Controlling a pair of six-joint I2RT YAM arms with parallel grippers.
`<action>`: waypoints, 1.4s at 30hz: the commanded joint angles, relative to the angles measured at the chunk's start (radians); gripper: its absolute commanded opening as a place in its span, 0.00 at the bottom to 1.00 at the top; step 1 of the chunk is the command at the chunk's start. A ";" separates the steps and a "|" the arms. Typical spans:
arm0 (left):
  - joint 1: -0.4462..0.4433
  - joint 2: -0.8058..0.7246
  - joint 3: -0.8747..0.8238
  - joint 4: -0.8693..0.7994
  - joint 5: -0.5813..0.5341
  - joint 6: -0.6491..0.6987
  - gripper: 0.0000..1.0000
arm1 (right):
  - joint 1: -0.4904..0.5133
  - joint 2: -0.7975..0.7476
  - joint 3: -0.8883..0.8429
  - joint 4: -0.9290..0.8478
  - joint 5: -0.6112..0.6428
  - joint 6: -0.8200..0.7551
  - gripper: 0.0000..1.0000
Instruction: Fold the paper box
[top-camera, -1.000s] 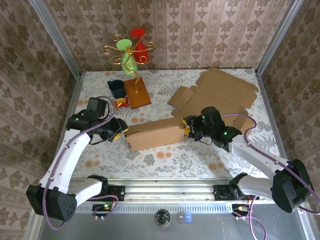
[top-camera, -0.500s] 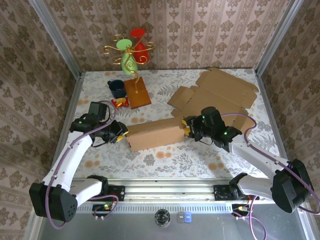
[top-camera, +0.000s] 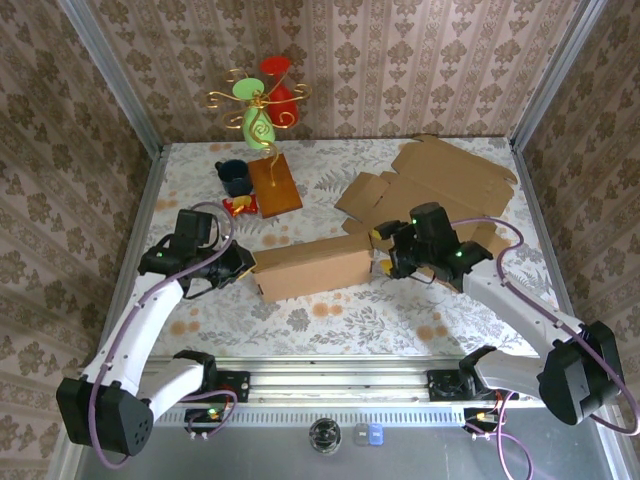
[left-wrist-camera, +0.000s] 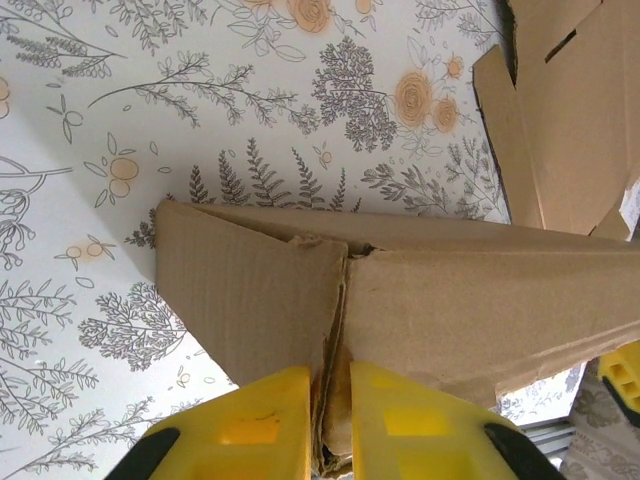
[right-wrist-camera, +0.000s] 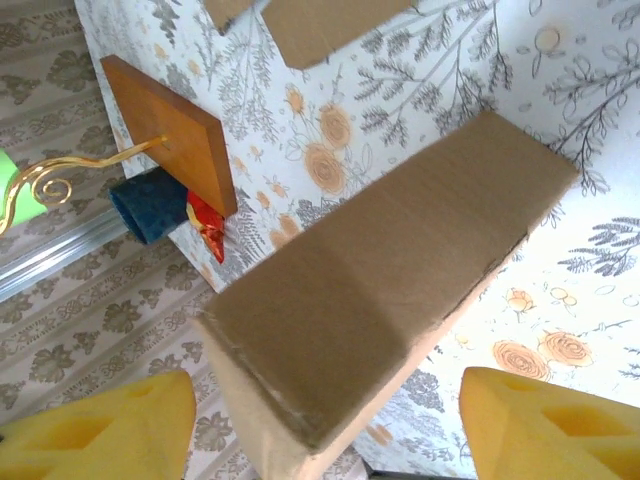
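- In the middle of the table (top-camera: 300, 320), the box (top-camera: 312, 267) lies on its long side as a half-formed cardboard tube. One end points toward each arm.
- At its left end the left gripper (left-wrist-camera: 330, 425) is clenched on a doubled flap edge. The left wrist view shows the yellow fingers (left-wrist-camera: 245, 425) pressing from both sides with only the thickness of the card between them.
- At its right end the right gripper (right-wrist-camera: 320, 430) is released. Its fingers (right-wrist-camera: 100, 425) are spread wide on either side of the box end, and no contact with the card shows.
- The box looks light and hollow. It is probably stiff along its flat panels but ready to hinge at the creases.
- Squeezing across a broad face would likely dent or collapse it rather than hold it.
- Being so light, it would probably slide on the smooth flowered cloth when pushed. One end should be pinned while the other is worked.
- The best places to hold look like flap edges and corners where layers meet, close to a crease. A narrow pinch there gives control without crushing.
- The seam beside the left fingers looks slightly ragged, so a hard pull there risks tearing it.
- A flat cardboard sheet (top-camera: 440, 185) lies just behind the right end and could snag a swinging flap.
- The wooden stand (top-camera: 273, 186) and blue cup (top-camera: 234, 177) sit well apart at the back left.
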 joint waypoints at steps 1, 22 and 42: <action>-0.013 0.002 -0.037 -0.036 -0.055 0.053 0.16 | -0.028 -0.004 0.035 -0.064 -0.056 -0.021 0.75; -0.076 -0.002 -0.053 0.002 -0.118 0.078 0.13 | -0.122 0.311 0.017 0.202 -0.464 0.121 0.84; -0.090 -0.041 -0.023 0.020 -0.179 0.087 0.29 | -0.127 0.391 -0.068 0.429 -0.575 0.056 0.62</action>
